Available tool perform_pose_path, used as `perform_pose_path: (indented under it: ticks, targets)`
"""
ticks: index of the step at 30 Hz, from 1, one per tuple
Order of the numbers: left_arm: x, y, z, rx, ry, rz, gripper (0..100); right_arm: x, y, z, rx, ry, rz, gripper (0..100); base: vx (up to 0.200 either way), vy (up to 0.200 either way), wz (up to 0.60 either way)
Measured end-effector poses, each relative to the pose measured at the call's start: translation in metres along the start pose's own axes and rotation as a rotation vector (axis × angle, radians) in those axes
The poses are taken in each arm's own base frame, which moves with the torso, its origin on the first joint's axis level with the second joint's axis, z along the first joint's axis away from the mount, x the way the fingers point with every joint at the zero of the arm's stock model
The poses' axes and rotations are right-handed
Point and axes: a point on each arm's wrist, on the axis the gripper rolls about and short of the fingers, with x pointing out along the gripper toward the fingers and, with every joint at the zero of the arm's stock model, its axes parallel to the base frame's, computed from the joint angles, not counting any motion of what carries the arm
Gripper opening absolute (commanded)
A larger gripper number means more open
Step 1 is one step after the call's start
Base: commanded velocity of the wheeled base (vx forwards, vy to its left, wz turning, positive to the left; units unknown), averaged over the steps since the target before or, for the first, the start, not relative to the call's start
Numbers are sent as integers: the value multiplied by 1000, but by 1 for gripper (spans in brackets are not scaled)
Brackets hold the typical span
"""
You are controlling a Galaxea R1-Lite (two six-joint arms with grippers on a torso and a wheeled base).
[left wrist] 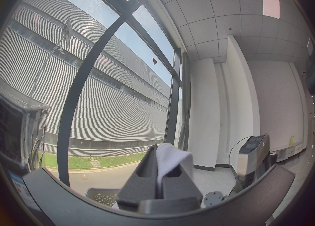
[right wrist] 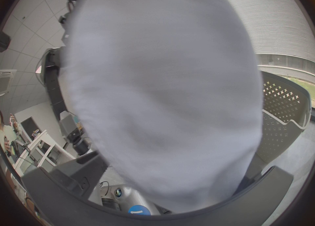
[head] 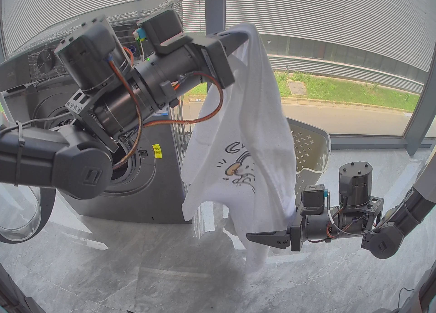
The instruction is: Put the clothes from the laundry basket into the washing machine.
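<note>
Now, high beside the washing machine's [head: 150, 177] top corner, the left pincer [head: 238, 37] is raised, clamped shut on the white T-shirt [head: 247, 146], which dangles right of the machine. Lower and farther right, the right pincer [head: 254, 237] lies level with its fingers spread, cloth draped across them. The shirt half hides the laundry basket [head: 313, 146].

Nothing legible anywhere. Yellow sticker [head: 157, 151] on the washing machine [head: 150, 191], print too small to read. Cartoon drawing [head: 238, 168] on the white shirt [head: 254, 114]. Red triangle [left wrist: 154, 60] on the window pane [left wrist: 137, 46].
</note>
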Motion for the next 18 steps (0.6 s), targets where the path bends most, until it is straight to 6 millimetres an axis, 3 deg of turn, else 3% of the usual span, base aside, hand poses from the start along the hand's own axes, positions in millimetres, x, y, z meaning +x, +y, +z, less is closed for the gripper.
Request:
perform_pose_path:
  ticks: [7, 18]
  targets:
    - [8, -10, 17, 0, -29, -29, 0, 13, -16, 6, 18, -24, -79, 100, 0, 0, 0]
    - [14, -14, 25, -1, -43, -45, 0, 43, -42, 19, 104, -94, -209, 100, 0, 0, 0]
